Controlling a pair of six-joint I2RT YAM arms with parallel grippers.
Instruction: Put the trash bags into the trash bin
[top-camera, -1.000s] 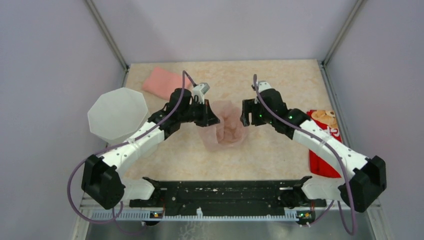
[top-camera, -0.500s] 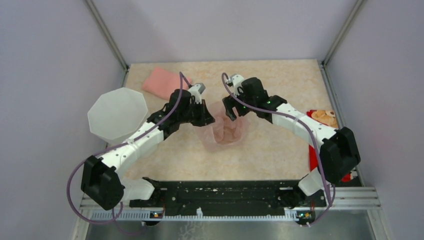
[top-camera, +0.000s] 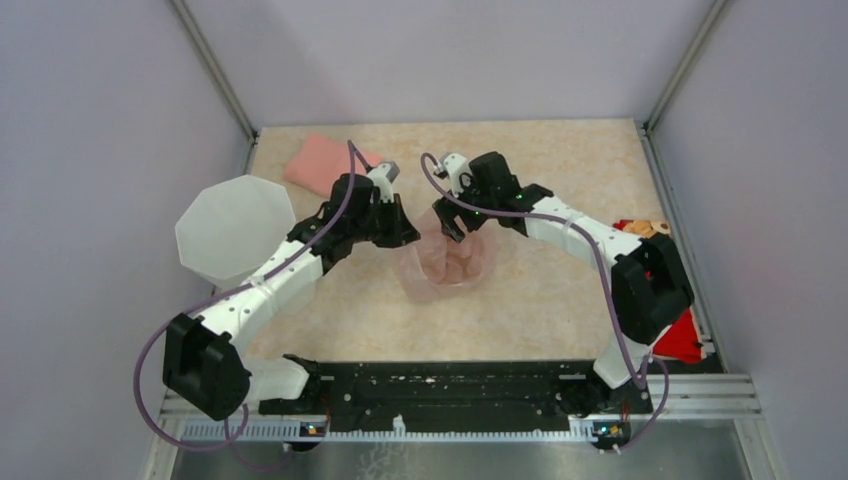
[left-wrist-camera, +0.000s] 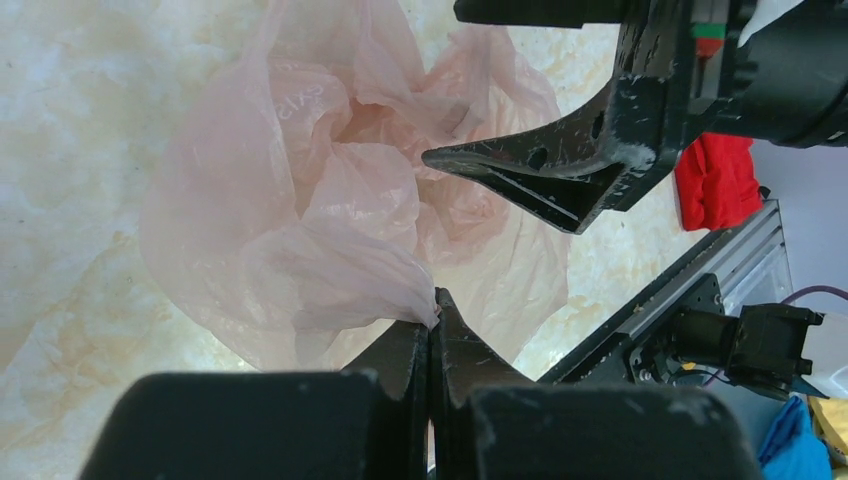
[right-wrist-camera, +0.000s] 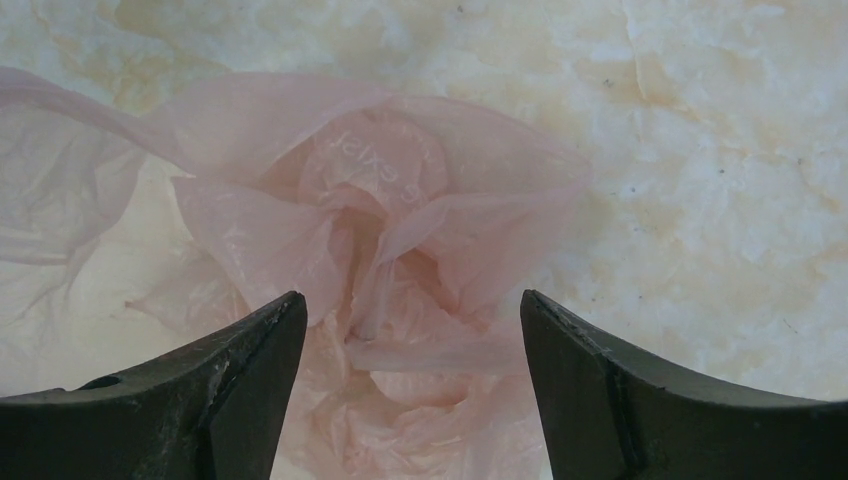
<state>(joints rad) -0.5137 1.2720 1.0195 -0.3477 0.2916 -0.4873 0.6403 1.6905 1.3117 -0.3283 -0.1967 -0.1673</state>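
Observation:
The pale pink translucent trash bag (top-camera: 448, 262) lies crumpled mid-table. It fills the left wrist view (left-wrist-camera: 330, 190) and the right wrist view (right-wrist-camera: 400, 250). My left gripper (top-camera: 408, 232) is shut on the bag's left edge; its closed tips (left-wrist-camera: 434, 305) pinch a fold of film. My right gripper (top-camera: 455, 226) is open just above the bag's far side, its fingers (right-wrist-camera: 250, 350) straddling the bunched middle. It also shows in the left wrist view (left-wrist-camera: 540, 170). The white faceted trash bin (top-camera: 234, 227) stands at the left, beside the left arm.
A folded salmon-pink cloth (top-camera: 325, 165) lies at the back left. A red packet (top-camera: 660, 290) with white lettering lies at the right edge, partly under the right arm. A black rail (top-camera: 450, 385) runs along the near edge. Walls close in on three sides.
My right arm has swung left from the right side and now hovers open over the bag. My left gripper has pulled the bag's edge slightly left and back.

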